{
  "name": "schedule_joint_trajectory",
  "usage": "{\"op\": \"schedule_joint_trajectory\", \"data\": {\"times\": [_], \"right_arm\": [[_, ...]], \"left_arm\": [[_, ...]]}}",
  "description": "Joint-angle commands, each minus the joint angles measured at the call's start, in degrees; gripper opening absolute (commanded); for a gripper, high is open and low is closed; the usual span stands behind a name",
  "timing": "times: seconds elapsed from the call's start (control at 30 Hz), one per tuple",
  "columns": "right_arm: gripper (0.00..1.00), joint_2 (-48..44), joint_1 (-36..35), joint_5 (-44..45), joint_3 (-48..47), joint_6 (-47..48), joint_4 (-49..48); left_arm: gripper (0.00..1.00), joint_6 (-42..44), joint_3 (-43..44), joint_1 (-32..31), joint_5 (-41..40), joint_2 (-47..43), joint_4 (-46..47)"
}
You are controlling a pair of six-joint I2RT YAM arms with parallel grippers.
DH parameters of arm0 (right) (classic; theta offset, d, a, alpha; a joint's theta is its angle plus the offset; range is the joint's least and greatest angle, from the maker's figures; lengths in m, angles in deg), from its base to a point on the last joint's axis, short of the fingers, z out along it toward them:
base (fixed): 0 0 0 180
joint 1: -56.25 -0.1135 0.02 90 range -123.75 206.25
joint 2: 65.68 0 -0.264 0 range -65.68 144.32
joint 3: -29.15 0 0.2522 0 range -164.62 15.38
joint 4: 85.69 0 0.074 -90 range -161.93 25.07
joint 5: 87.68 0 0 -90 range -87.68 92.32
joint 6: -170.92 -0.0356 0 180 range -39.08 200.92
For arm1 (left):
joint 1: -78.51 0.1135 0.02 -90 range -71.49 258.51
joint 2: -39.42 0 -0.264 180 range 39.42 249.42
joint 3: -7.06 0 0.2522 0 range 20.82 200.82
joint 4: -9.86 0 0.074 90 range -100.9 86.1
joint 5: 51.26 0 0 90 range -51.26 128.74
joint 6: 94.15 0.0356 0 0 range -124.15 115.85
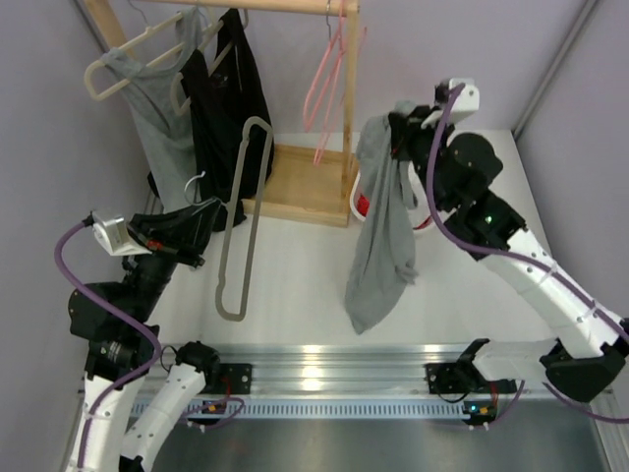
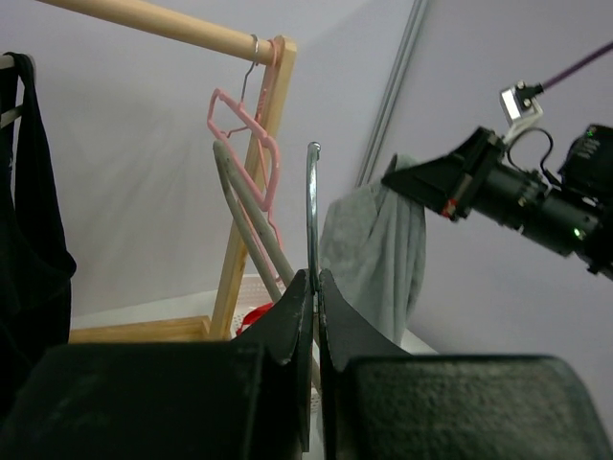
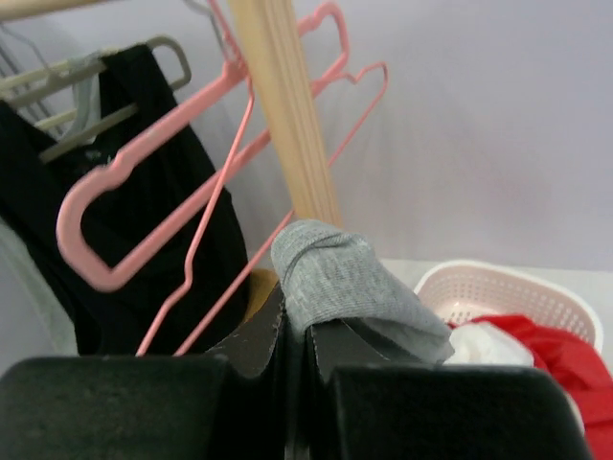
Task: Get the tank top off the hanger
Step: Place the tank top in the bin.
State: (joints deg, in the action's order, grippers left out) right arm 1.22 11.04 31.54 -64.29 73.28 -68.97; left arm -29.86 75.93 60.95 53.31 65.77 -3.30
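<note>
Your right gripper (image 3: 295, 309) is clamped tight on the grey tank top (image 1: 378, 236), which hangs toward 6 o'clock. Your left gripper (image 2: 314, 287) is closed on the grey hanger's (image 1: 231, 317) metal hook (image 2: 311, 206).

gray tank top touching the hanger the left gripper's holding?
Apart. The top external view shows bare table between the gray hanger, pinched by the left gripper, and the tank top hanging from the right gripper.

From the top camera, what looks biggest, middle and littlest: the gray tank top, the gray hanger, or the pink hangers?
1. gray tank top, held by the right gripper: largest.
2. gray hanger: long but thin.
3. pink hangers: smallest, but farther back, so less sure.
</note>
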Motion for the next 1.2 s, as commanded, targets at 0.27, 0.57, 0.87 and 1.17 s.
{"op": "schedule_joint_trajectory", "data": {"times": [0.27, 0.57, 0.87, 1.17], "right_arm": [[0.00, 23.9, 22.0, -21.6, -44.0, -4.3, 0.7], [0.00, 35.7, 30.2, -21.7, -55.1, -7.0, -18.0], [0.00, 30.2, 31.1, -21.5, -32.4, -9.0, -23.9], [0.00, 17.4, 31.1, -17.9, 18.0, -20.7, -25.3]], "left_arm": [[0.00, 0.8, 0.5, 0.2, -0.6, -0.7, -0.4], [0.00, 3.2, 1.4, 0.2, -2.3, 1.7, -0.4], [0.00, 5.6, 2.5, 0.2, -4.6, 5.6, -0.3], [0.01, 4.4, 1.3, 0.2, -4.8, 5.5, -0.4]]}}
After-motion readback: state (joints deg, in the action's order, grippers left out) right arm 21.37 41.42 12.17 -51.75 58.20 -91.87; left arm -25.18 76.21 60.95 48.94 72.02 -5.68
